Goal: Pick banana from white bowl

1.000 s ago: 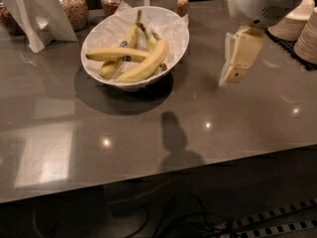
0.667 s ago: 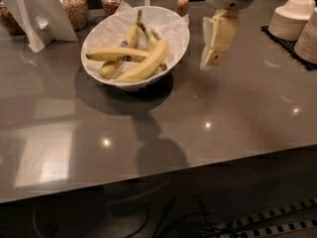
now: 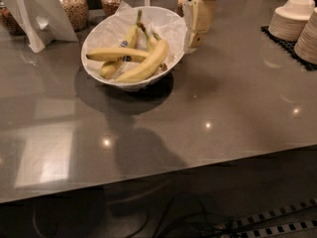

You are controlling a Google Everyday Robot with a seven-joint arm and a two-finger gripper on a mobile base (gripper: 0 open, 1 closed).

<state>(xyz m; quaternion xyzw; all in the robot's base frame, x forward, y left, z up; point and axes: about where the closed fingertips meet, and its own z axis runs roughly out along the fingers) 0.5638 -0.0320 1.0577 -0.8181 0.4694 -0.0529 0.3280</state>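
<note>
The white bowl (image 3: 105, 36), wide and lined with crinkled white paper, stands on the grey counter at the upper left. Several bananas lie in it. The banana (image 3: 146, 63), thick, curved and plain yellow with a greenish stem, lies at the front right of the pile. A slimmer banana lies across it to the left, and others with blue stickers are behind. My gripper (image 3: 197, 26) hangs just right of the bowl's right rim, above the counter, holding nothing.
Stacks of small pale bowls (image 3: 294, 19) sit on a black mat at the far right. Glass jars (image 3: 73, 6) and a white folded card stand (image 3: 37, 16) are at the back left. The counter's front edge (image 3: 158, 175) runs across the lower frame.
My gripper has moved left and away from the camera, from over the right part of the counter to right beside the bowl's rim. The bananas have not moved.
</note>
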